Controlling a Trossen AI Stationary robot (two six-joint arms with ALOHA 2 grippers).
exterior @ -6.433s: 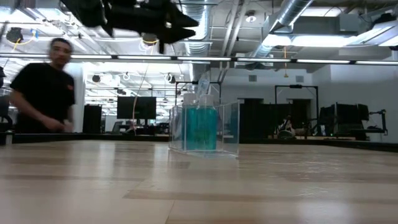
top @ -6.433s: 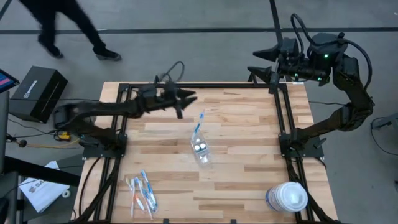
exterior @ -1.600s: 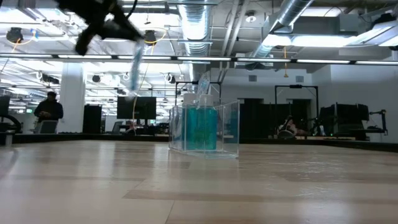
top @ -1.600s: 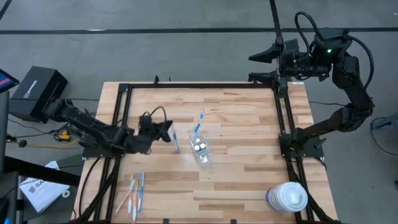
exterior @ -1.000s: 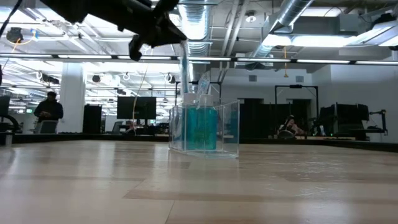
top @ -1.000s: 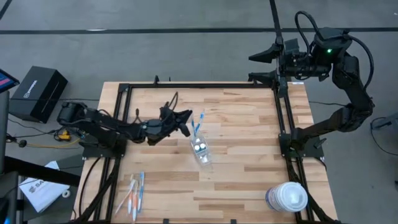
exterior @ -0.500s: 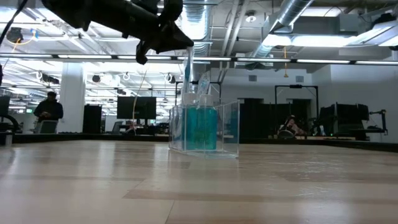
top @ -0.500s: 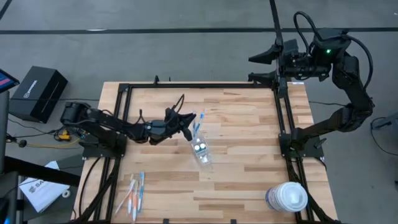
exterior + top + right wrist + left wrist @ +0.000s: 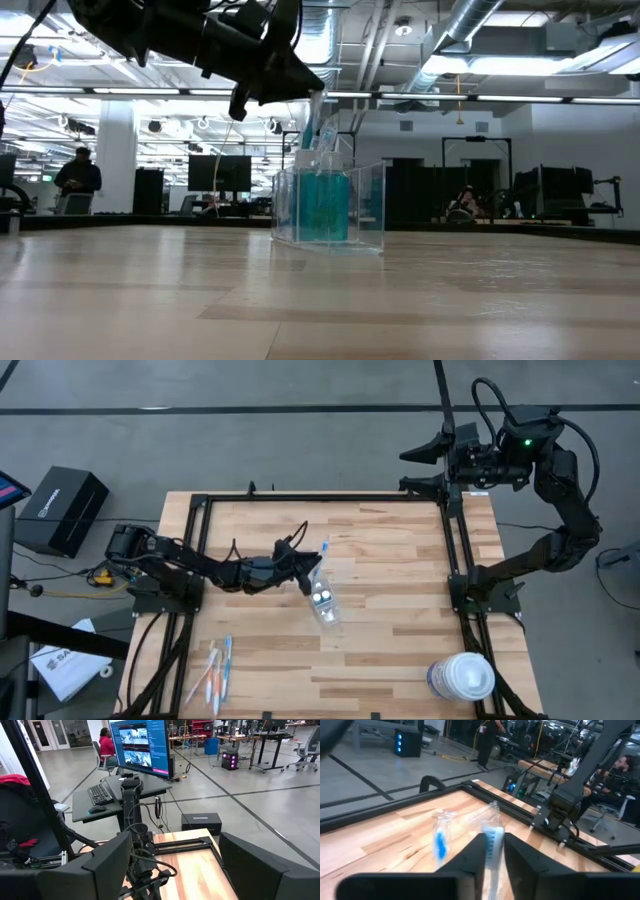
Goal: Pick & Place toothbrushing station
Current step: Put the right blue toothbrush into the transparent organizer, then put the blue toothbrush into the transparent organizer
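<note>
Toothbrush (image 9: 492, 851) sits between left tool (image 9: 303, 572) fingers just above clear cup (image 9: 323, 601), grip firmness indeterminate; right tool (image 9: 428, 450) spread wide, well apart from cup, beyond tabletop (image 9: 400, 620) edge.

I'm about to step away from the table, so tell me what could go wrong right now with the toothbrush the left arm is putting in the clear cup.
1. The left tool holds the slim blue and white toothbrush at the small clear plastic cup; released tilted, it might miss and fall on the wooden table.
2. The cup already holds teal tubes and another blue toothbrush, so the new one could jam.
3. The tool sits close over the rim; a nudge might tip the cup.
</note>
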